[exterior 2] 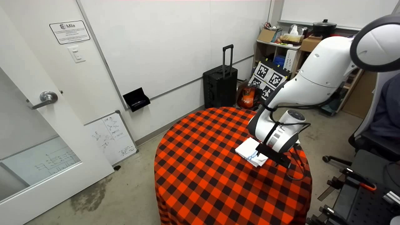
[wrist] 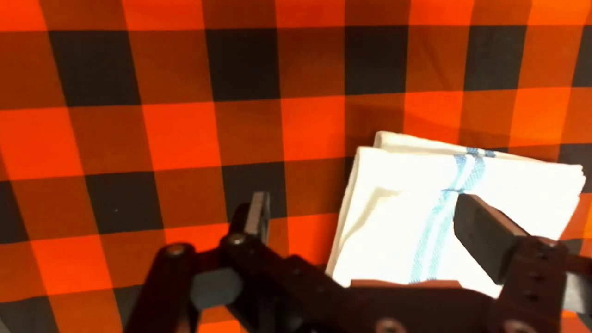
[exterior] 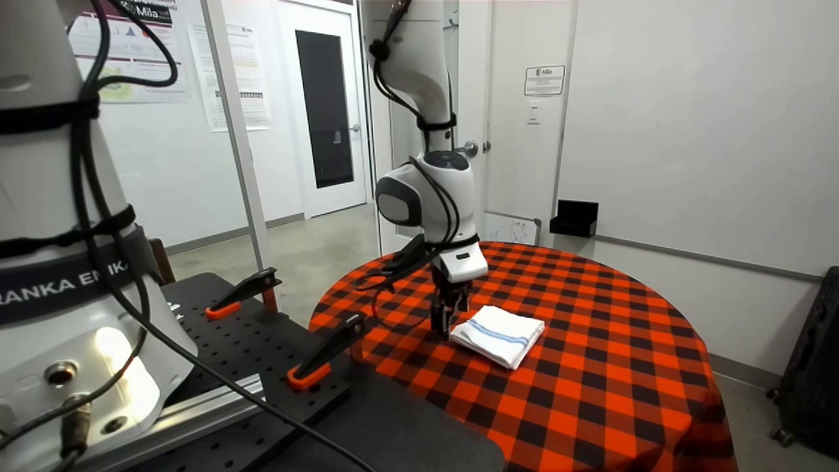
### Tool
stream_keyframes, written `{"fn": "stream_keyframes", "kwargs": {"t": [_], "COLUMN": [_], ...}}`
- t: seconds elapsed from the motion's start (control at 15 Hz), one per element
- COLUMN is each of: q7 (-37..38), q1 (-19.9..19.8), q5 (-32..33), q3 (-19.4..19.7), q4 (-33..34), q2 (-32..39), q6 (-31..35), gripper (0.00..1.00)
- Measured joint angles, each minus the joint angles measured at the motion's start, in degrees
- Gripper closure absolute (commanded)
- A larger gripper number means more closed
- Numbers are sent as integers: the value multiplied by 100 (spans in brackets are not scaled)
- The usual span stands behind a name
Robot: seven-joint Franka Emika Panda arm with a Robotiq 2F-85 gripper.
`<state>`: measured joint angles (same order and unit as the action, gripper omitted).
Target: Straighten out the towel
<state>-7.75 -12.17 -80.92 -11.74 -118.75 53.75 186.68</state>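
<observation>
A white towel with blue stripes (exterior: 499, 335) lies folded in layers on the checked tablecloth. It also shows in an exterior view (exterior 2: 249, 150), partly behind the arm, and at the lower right of the wrist view (wrist: 397, 222). My gripper (exterior: 452, 316) is open and low at the towel's edge. In the wrist view the gripper (wrist: 361, 203) has its left finger over bare tablecloth beyond the towel edge. Its right finger is over the towel by the stripe, where the cloth creases at the fingertip. Nothing is held between the fingers. The gripper base hides the towel's lower part.
The round table has a red and black checked cloth (exterior: 603, 341). A black mounting board with clamps (exterior: 328, 351) stands beside it at the robot's base. A loose cable loop (exterior 2: 297, 172) hangs from the wrist. A suitcase (exterior 2: 220, 86) stands behind the table.
</observation>
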Motion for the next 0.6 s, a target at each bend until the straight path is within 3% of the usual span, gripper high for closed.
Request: {"fn": "stream_keyframes", "kwargs": {"t": [0.07,0.13,0.6], "q7": [0,0,0], "q1": [-12,-21,-143], "q5": [0,0,0], "q3": [-1,-2,-18], "q4": [161,311,974], "q2": [186,354,927], "q6": [7,14,33], "gripper": [24,33,88]}}
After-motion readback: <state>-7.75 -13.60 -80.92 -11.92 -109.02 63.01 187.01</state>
